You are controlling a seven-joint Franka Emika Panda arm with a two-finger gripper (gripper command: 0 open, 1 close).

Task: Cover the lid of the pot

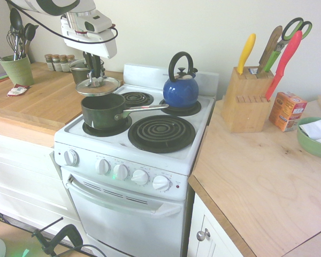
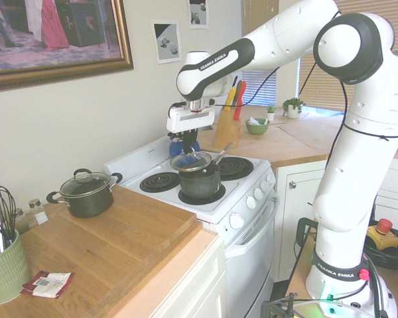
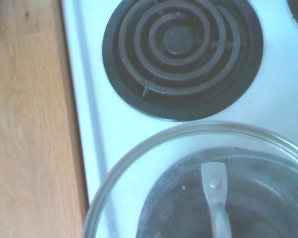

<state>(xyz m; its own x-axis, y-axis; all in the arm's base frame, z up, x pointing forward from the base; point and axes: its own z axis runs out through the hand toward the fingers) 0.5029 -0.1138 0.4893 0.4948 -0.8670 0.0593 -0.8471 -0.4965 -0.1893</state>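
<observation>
First exterior view: gripper (image 1: 96,76) pointed almost straight down, fingers pinched on the knob of the lid (image 1: 98,86). Lid held level, hanging directly beneath the fingers and just above the pot (image 1: 103,111), not yet touching its rim. Pot directly below the gripper on the stove's (image 1: 150,155) front burner nearest the wooden counter (image 1: 37,104), long silver handle stretched away toward the middle of the stove. Large empty coil burner (image 1: 161,133) well off to the gripper's side, blue kettle (image 1: 180,88) on a rear burner beyond the pot handle. Small rear coil just behind the pot, partly hidden by the lid.

Second exterior view: same grip seen from the opposite side, gripper (image 2: 184,142) clamped on the knob, lid (image 2: 192,161) a thin gap above the pot (image 2: 199,182). Small black lidded pot (image 2: 86,192) well apart from the gripper, out on the counter (image 2: 132,238). Green utensil cup (image 2: 3,268) farther still, at the counter's near end. Knife block (image 2: 227,127) beyond the stove, past the gripper.

Wrist view: glass of the lid (image 3: 139,163) filling the near part, metal rim curved across it, dark inside of the pot (image 3: 179,208) visible through it. Rear coil (image 3: 181,49) past the lid's edge, counter wood (image 3: 30,124) alongside the stove's white top.
</observation>
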